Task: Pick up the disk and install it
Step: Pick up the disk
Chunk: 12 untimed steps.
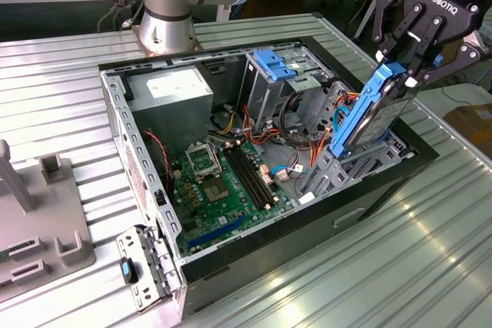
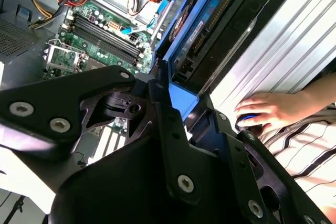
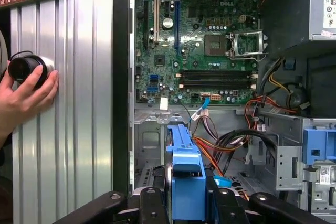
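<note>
The gripper (image 1: 405, 73), fingers (image 1: 424, 40) clamped on the disk (image 1: 367, 120), holds it tilted over the case (image 1: 231, 263), apparently angled for insertion.

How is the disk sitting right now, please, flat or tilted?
Tilted: the disk stands steeply on end, held by the gripper over the open case.

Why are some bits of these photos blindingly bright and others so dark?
At the exterior view's left the ribbed table glares white, while the computer case is darker inside; in the second wrist view the table washes out and the gripper clamping the disk looks near-black; in the first wrist view bright streaks run along the table beside a hand.
</note>
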Tool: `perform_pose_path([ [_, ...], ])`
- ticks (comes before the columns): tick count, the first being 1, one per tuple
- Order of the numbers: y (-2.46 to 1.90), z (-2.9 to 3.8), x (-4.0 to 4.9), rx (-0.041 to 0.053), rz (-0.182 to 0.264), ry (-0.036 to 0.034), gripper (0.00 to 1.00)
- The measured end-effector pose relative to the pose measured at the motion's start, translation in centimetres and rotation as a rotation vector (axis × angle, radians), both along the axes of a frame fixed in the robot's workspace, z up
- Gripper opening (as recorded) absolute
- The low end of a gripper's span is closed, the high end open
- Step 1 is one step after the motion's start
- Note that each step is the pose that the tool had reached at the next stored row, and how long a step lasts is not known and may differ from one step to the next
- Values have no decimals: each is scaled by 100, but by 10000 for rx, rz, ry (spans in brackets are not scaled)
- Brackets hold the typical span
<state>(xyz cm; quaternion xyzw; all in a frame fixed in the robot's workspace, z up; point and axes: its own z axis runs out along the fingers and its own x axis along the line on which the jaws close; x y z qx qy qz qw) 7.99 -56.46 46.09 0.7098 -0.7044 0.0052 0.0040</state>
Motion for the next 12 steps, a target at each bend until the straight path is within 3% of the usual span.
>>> perform_pose_path([
  [3,22,-5,-1,3,0,1,37],
  [12,22,-90,-1,2,-1,1,37],
])
